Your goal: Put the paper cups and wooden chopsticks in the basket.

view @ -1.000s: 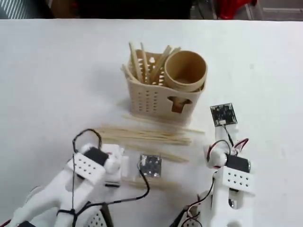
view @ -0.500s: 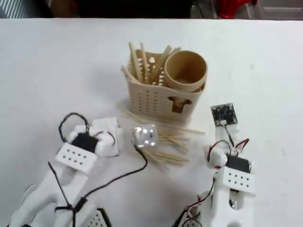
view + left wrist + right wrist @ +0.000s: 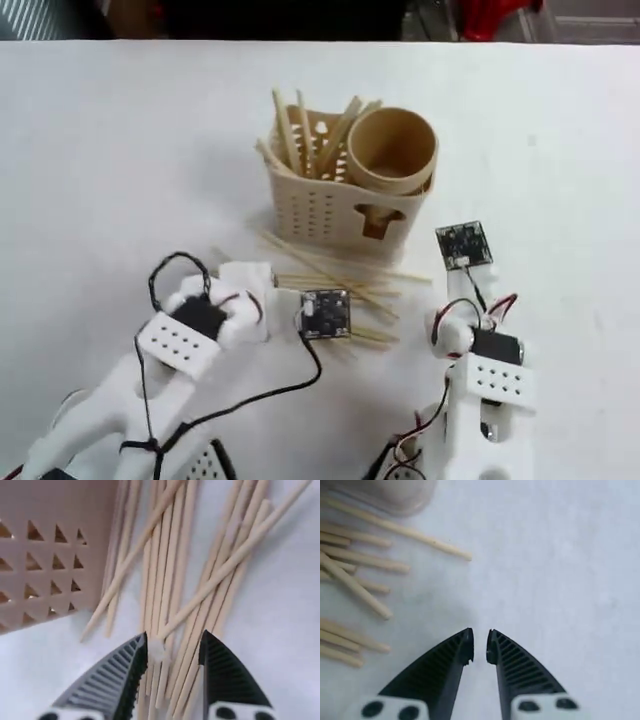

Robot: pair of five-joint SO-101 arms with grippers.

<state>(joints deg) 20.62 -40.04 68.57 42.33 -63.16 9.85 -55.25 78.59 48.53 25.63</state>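
Note:
A cream basket (image 3: 330, 215) stands mid-table, holding a paper cup (image 3: 392, 150) and several upright wooden chopsticks (image 3: 300, 135). More loose chopsticks (image 3: 345, 285) lie fanned on the table just in front of it. My left arm (image 3: 190, 335) comes in from the lower left, over that pile. In the left wrist view my left gripper (image 3: 175, 640) is open, low over the table, with several chopsticks (image 3: 172, 580) running between its fingers, and the basket wall (image 3: 50, 545) is close by. My right gripper (image 3: 480, 647) is shut on nothing over bare table, beside the ends of the chopsticks (image 3: 355, 565).
The right arm (image 3: 490, 375) stands at the front right, its wrist camera board (image 3: 464, 243) near the basket's right corner. A black cable (image 3: 260, 390) loops from the left arm. White table lies open to the left, right and behind the basket.
The left arm reached forward toward the basket, then eased back a little. The loose chopsticks went from a neat row into a scattered fan closer to the basket. The right arm barely shifted.

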